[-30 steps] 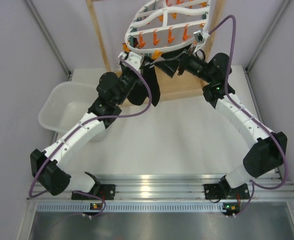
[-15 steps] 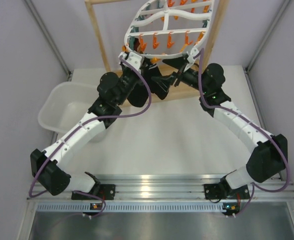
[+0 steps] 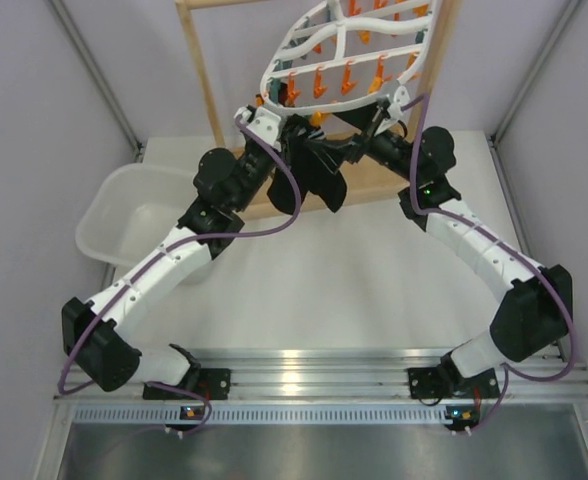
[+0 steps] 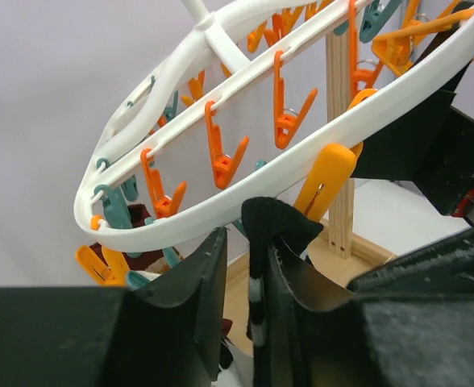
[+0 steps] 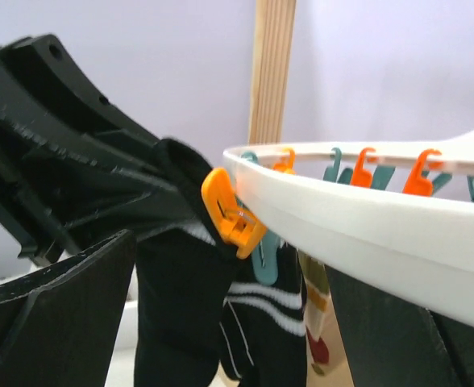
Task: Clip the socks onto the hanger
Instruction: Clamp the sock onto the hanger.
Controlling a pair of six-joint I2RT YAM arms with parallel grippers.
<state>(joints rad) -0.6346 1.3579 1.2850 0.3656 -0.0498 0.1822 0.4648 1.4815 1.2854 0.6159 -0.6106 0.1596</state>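
Observation:
The white lattice hanger [image 3: 354,45] hangs at the top, orange and teal pegs dangling from it. A black sock [image 3: 324,178] hangs below its near rim, pinched at the top by an orange peg [image 4: 327,179]. My left gripper [image 4: 249,242] is open around that sock [image 4: 263,266]: the sock rests against the right finger, with a gap to the left finger. My right gripper [image 5: 233,266] is open wide under the rim [image 5: 366,218], the orange peg [image 5: 233,214] between its fingers and untouched. Behind hangs a black sock with two white bands [image 5: 273,294].
The wooden stand frame [image 3: 202,75] holds the hanger, its post [image 5: 273,64] right behind the peg. A white plastic tub [image 3: 134,215] sits at the left of the table. A colourful patterned sock [image 5: 318,322] hangs beside the banded one. Both arms meet under the hanger.
My left gripper has opened off the black sock, which now hangs from the orange peg. My right gripper has turned in place. The hanger has swung a little to the right.

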